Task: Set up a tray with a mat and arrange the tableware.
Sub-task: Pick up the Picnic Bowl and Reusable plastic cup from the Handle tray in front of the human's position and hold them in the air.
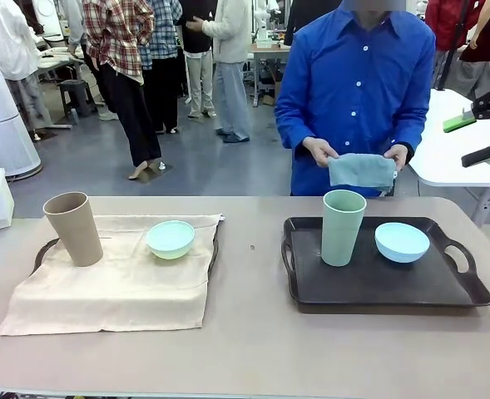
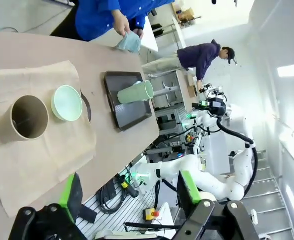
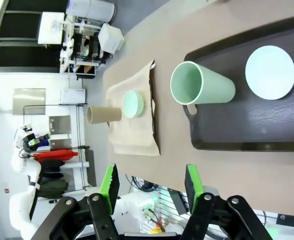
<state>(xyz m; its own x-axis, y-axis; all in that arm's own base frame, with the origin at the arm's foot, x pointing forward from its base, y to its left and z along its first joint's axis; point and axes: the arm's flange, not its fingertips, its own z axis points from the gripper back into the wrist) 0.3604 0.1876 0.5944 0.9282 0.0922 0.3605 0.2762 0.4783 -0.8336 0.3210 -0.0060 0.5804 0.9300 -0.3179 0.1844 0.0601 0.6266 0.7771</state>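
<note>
Both arms hang high above the surface [image 1: 253, 349]; left tool [image 2: 128, 195] wide, right tool [image 3: 150, 187] narrower, both empty. Tan tapered matte cup [image 1: 74, 226] and mint round bowl [image 1: 170, 238] on beige cloth mat [image 1: 120, 291]; sage tapered cup [image 1: 343, 226] and pale-blue bowl [image 1: 402, 241] in dark tray [image 1: 378, 284].

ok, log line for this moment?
left tray: under mat, tan cup, mint bowl | right tray: no mat, sage cup, blue bowl | person: holds folded cloth | left gripper: jaws open | right gripper: jaws open

Matte tan cup [image 1: 74, 229], beige cloth mat [image 1: 111, 291], dark matte tray [image 1: 378, 287]
</note>
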